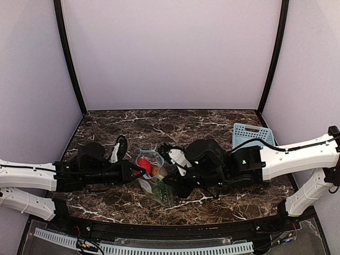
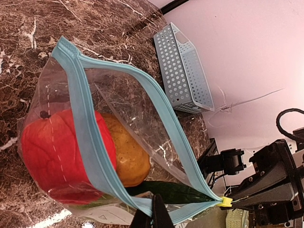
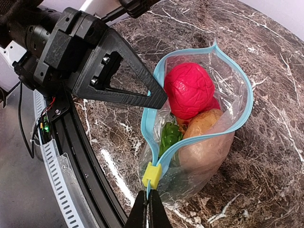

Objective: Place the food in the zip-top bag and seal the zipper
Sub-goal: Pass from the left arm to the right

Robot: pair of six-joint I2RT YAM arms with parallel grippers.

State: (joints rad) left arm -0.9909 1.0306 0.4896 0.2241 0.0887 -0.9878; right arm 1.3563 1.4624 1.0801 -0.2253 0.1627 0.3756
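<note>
Teal-blue zipper [image 2: 90, 124] gapes in a wide loop, so sealing is the step in hand, and the food looks to be inside the zip-top bag [image 3: 209, 156]. A red fruit [image 3: 189, 89], a brown-orange fruit [image 3: 202, 124] and a dark green vegetable show through the plastic. I can make out only one red fruit clearly.

To seal it well, I judge the two pinches should first draw apart along the line of the strip. That pulls the loop flat and brings both lips together. Then the closure should travel from one end to the other without lifting the bag, or the fruit may roll towards the mouth. The red fruit sits high against the rim and could catch between the lips. It would help to tip the bag so the fruit settles away from the mouth.

The right gripper [image 3: 148, 209] is pinched tight on the corner end of the strip, with the yellow slider [image 3: 152, 175] touching its tips at 12 o'clock. From there the open mouth spreads towards 1 o'clock over the marble table [image 3: 266, 57].

The left gripper [image 3: 159, 99] is also clamped on the strip, on the near lip, at roughly 9 o'clock on the loop. The fruit lies just past its tips. In the top view the blue basket [image 1: 252, 135] stands well apart at 2 o'clock from the bag.
</note>
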